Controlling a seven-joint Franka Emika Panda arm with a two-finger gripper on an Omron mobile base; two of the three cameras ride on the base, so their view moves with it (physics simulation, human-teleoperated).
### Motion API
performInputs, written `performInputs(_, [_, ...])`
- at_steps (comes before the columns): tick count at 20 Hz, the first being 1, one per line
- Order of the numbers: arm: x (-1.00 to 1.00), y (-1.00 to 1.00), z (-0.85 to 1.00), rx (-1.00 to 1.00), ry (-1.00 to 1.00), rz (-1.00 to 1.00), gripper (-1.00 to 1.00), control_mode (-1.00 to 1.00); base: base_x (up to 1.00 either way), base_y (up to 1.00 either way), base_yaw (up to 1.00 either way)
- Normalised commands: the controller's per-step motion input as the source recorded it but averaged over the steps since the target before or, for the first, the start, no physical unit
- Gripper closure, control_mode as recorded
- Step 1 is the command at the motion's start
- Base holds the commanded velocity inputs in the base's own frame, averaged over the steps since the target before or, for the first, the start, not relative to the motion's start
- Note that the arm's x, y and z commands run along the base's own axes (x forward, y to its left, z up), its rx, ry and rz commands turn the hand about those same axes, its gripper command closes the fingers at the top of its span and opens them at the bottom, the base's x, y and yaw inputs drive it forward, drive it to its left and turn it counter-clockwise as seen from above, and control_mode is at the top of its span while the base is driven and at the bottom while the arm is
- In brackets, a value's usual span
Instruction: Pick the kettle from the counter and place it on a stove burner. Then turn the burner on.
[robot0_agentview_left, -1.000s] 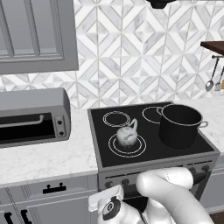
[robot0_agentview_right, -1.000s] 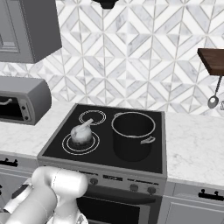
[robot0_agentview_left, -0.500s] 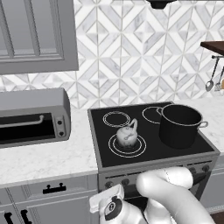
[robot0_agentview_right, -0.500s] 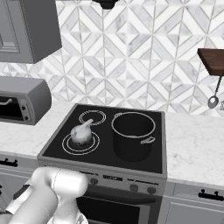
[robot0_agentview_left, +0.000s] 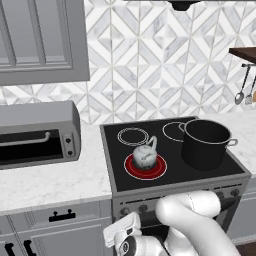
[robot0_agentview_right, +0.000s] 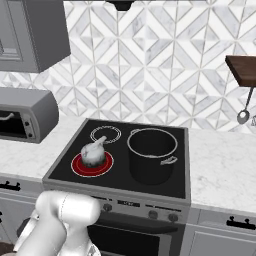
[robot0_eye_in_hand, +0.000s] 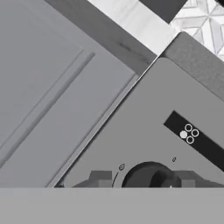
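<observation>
The small round silvery-white kettle (robot0_agentview_left: 145, 157) sits on the red-glowing double-ring stove burner (robot0_agentview_left: 160, 169), at nine o'clock of the big black pot (robot0_agentview_left: 206, 144). The two-finger gripper (robot0_eye_in_hand: 144, 178) straddles a dark round knob (robot0_eye_in_hand: 148, 175); whether clenched, I cannot tell

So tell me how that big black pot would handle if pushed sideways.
The black pot looks about as wide as it is tall, so it would probably slide rather than tip. The glass cooktop seems smooth, offering little grip. Its size suggests some weight.

Black pot (robot0_agentview_left: 205, 144) on cooktop; toaster oven (robot0_agentview_left: 36, 134) left; hanging ladle (robot0_agentview_right: 243, 114).
</observation>
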Motion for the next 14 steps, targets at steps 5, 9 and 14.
performInputs(5, [0.0,0.7,-0.61,-0.22,0.2,0.25,1.0,-1.0,0.0,0.0,0.0])
performInputs(9, [0.0,0.8,-0.63,-0.28,0.27,0.22,1.0,-1.0,0.0,0.0,0.0])
performInputs(14, [0.0,0.78,-0.36,-0.27,0.35,0.21,1.0,-1.0,0.0,0.0,0.0])
